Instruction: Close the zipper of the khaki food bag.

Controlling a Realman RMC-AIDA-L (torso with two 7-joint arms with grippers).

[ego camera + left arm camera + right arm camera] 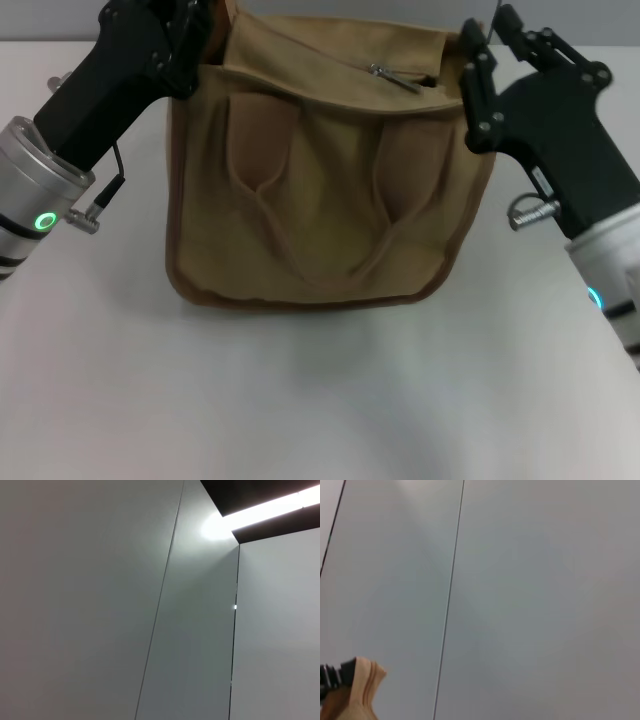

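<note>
Left black claw [205,35] against the upper left corner of the boxy tan canvas food bag [310,190]; right black claw [478,75] against its upper right corner; fingers' state: cannot tell. Held above white table [320,400], one looped handle hanging down the front, brown piping along the edges. Khaki-taped zipper with silver slider [392,75] on the top flap, nearer the right claw, dark gap beside it.
</note>
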